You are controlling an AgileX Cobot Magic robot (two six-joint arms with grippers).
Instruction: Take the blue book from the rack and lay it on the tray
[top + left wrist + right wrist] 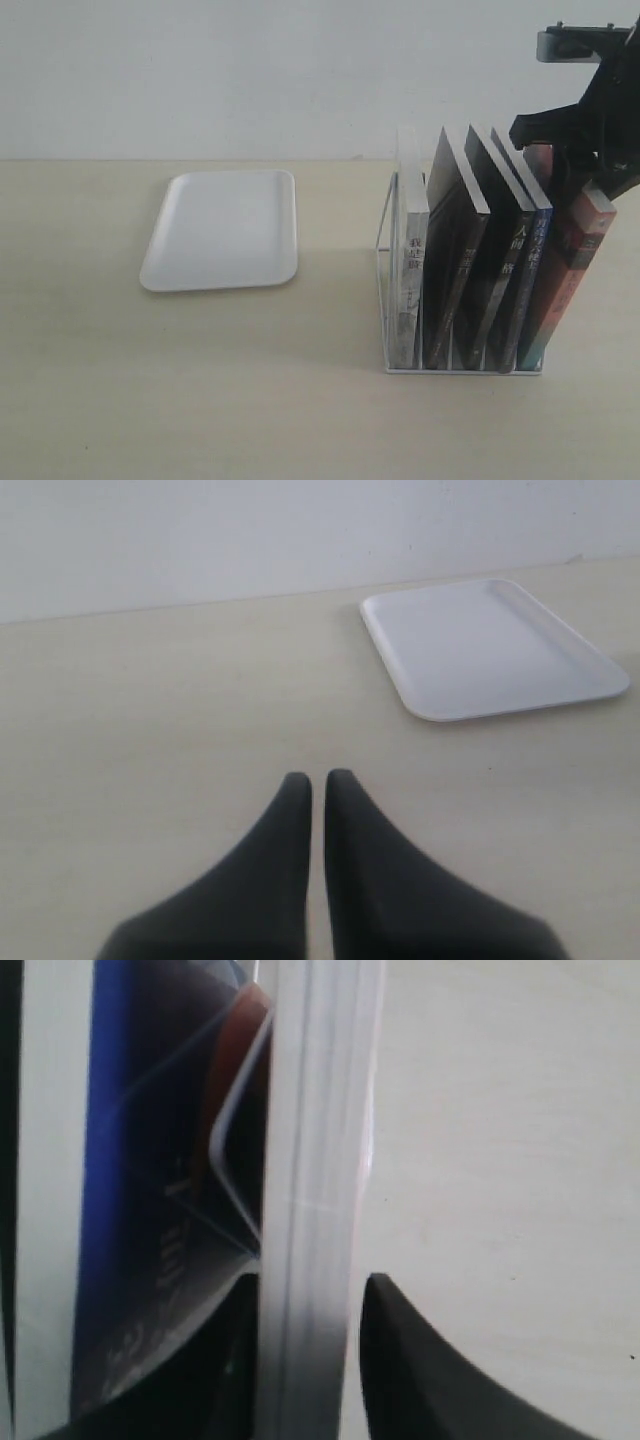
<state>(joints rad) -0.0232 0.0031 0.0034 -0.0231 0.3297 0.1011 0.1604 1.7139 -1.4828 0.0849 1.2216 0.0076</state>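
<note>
The white tray (222,228) lies flat at the left, also in the left wrist view (490,645). At the right, the white wire rack (381,250) holds several upright books. The blue book (528,290) stands second from the right end, its blue cover (110,1160) in the right wrist view. Beside it leans a red-and-teal book (567,275). My right gripper (590,175) is open around the top of the red-and-teal book. Its fingers (420,1380) straddle a white page edge (315,1160), with a gap on the outer side. My left gripper (318,777) is shut on nothing above bare table.
Two black-spined books (455,270) and a white-spined book (412,270) fill the other slots. The pale table (200,380) runs on in front of the tray and the rack, and a white wall stands behind.
</note>
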